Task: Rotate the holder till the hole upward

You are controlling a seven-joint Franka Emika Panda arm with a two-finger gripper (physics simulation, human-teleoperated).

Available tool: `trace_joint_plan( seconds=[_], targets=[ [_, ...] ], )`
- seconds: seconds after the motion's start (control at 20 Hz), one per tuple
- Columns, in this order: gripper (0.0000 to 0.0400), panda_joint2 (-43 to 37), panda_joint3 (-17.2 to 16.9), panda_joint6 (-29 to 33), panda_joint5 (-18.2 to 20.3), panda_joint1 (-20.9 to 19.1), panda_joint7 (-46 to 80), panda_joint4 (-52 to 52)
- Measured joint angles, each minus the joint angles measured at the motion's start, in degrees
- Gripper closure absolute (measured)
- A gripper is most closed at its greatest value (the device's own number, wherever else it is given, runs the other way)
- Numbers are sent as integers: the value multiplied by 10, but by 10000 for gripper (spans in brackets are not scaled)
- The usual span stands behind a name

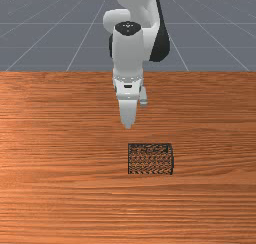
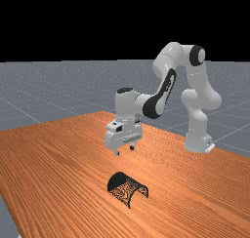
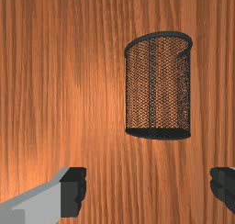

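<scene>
See the holder (image 1: 150, 159) on its side on the worktop (image 1: 60, 198), nearer and to the front view's right of the pincer (image 1: 128, 125). Far view: note pincer spread, higher up. Wrist view: best line up over one end, then lower, pinch gently, tip slowly.

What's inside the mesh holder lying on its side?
Through the weave of the mesh holder I see the table's wood grain, no separate object. Its dark end covers whatever is right behind it, so I can't tell there.
</scene>
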Motion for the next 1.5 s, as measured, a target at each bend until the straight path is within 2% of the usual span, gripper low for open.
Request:
trace_joint_plan(
  seconds=[0.05, 0.1, 0.15, 0.25, 0.3, 0.35, 0.4, 0.5, 0.7, 1.1, 1.15, 1.2, 1.45, 1.5],
  targets=[
    [157, 0, 0, 0, 0, 0, 0, 0],
    [252, 0, 0, 0, 0, 0, 0, 0],
    [310, 0, 0, 0, 0, 0, 0, 0],
    [367, 0, 0, 0, 0, 0, 0, 0],
    [223, 0, -1, -1, -3, 1, 3, 0],
    [135, -1, -2, -1, -4, 2, 4, 0],
    [82, -1, -2, -1, -6, 2, 5, 0],
    [30, -1, -1, -1, -2, 5, 15, 0],
    [4, 1, 3, -2, -5, 29, 68, 3],
    [0, 23, 21, -16, -15, 101, 185, 39],
    [0, 26, 45, -7, 19, 88, 140, 39],
    [0, 34, 26, -22, -15, 120, 218, 56],
    [0, 61, 38, -39, -23, 161, 264, 100],
    [0, 72, 45, -66, -20, 162, 248, 122]
  ],
)
